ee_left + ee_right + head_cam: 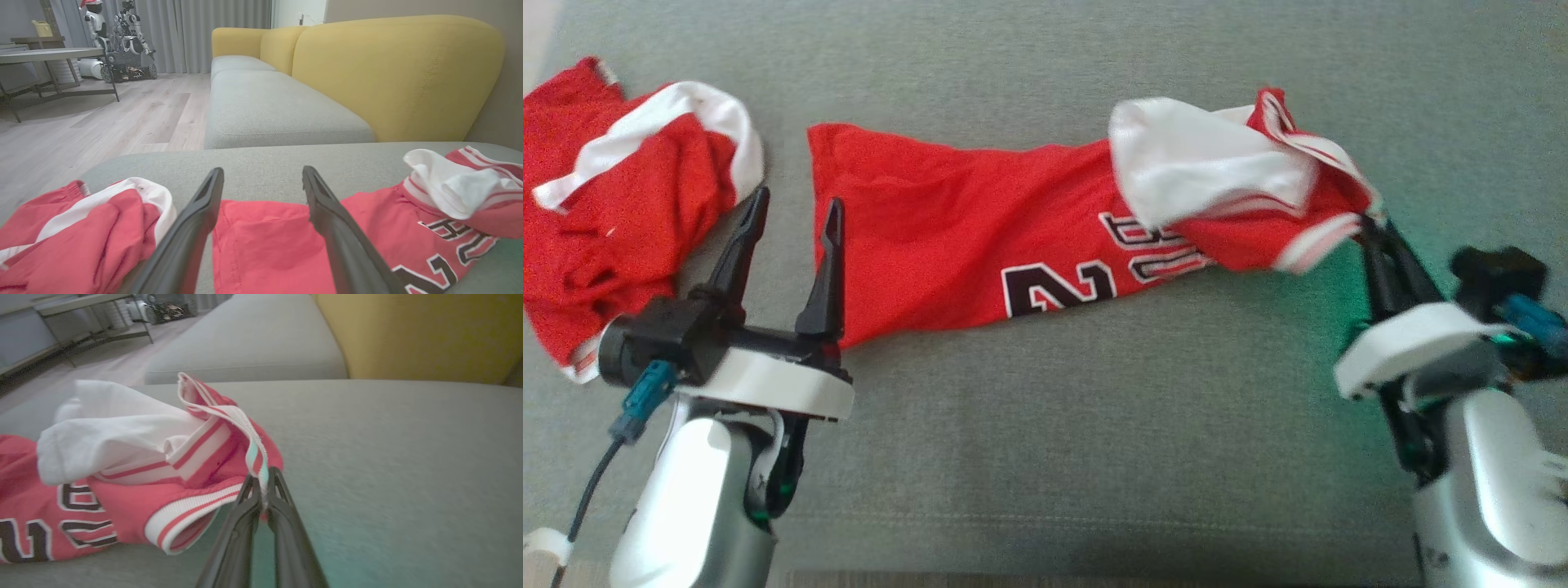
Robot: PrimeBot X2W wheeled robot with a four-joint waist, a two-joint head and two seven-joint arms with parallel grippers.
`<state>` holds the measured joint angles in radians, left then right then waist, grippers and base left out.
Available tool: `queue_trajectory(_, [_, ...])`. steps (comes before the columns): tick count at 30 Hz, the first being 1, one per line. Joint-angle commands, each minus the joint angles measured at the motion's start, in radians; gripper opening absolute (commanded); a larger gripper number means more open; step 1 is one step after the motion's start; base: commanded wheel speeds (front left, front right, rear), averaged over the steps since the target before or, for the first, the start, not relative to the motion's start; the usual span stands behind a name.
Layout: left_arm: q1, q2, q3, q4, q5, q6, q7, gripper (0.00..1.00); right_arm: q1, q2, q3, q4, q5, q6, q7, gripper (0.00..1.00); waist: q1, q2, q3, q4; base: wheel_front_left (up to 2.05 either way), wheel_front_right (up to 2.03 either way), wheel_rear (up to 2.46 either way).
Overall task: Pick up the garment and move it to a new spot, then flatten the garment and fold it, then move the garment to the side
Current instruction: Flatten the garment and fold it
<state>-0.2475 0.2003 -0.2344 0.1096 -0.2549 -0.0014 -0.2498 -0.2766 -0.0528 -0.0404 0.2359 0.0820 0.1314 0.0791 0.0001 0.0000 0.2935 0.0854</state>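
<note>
Right wrist view shows the right gripper (263,482) fingers pinching the jersey (41,506) trim; head view shows the left gripper (796,200) fingers spread, nine o'clock.

jersey (947,237): on seat cushion (1094,425) | second garment (613,212): left of jersey, apart, same cushion
</note>
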Motion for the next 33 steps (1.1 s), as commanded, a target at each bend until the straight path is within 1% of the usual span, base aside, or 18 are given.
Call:
queue_trajectory(1, [-0.035, 0.022, 0.049, -0.037, 0.010, -0.006, -0.012, 1.00, 0.008, 0.003, 0.004, -0.044, -0.006, -0.001, 0.007, 0.00, -0.0001, 0.0000, 0.004, -0.018, 0.00, 0.00, 0.00])
queue_trajectory(7, [-0.034, 0.022, 0.058, -0.043, 0.024, -0.019, -0.012, 1.00, 0.071, 0.003, -0.127, -0.094, -0.004, -0.001, 0.031, 0.00, -0.0001, 0.0000, 0.015, -0.047, 0.00, 0.00, 0.00])
queue_trajectory(8, [-0.034, 0.022, 0.060, -0.044, 0.026, -0.021, -0.012, 1.00, 0.079, 0.003, -0.143, -0.097, -0.002, -0.001, 0.033, 0.09, -0.0001, 0.0000, 0.018, -0.050, 0.00, 0.00, 0.00])
queue_trajectory(10, [-0.034, 0.022, 0.062, -0.044, 0.028, -0.025, -0.012, 1.00, 0.087, 0.003, -0.164, -0.101, 0.004, -0.001, 0.033, 1.00, -0.0001, 0.0000, 0.021, -0.056, 0.00, 0.00, 0.00])
queue_trajectory(16, [-0.031, 0.023, 0.068, -0.038, 0.033, -0.033, -0.012, 1.00, 0.091, 0.003, -0.160, -0.123, 0.025, -0.001, -0.011, 1.00, -0.0001, 0.0000, 0.020, -0.065, 0.00, 0.00, 0.00])
queue_trajectory(22, [-0.020, 0.020, 0.072, -0.031, 0.039, -0.034, -0.012, 1.00, 0.090, 0.003, -0.115, -0.210, 0.017, -0.001, -0.071, 1.00, -0.0001, 0.0000, -0.006, -0.059, 0.00, 0.00, 0.00])
queue_trajectory(28, [0.007, 0.020, 0.076, -0.028, 0.045, -0.029, -0.012, 1.00, 0.102, 0.003, -0.037, -0.285, -0.015, -0.001, -0.078, 1.00, -0.0001, 0.0000, -0.049, -0.050, 0.00, 0.00, 0.00])
queue_trajectory(32, [0.030, 0.022, 0.074, -0.026, 0.047, -0.028, -0.012, 1.00, 0.131, 0.003, 0.015, -0.311, -0.024, -0.001, -0.068, 1.00, -0.0001, 0.0000, -0.076, -0.044, 0.00, 0.00, 0.00])
queue_trajectory(33, [0.030, 0.022, 0.074, -0.026, 0.047, -0.028, -0.012, 1.00, 0.131, 0.003, 0.015, -0.311, -0.024, -0.001, -0.068, 1.00, -0.0001, 0.0000, -0.076, -0.044, 0.00, 0.00, 0.00])
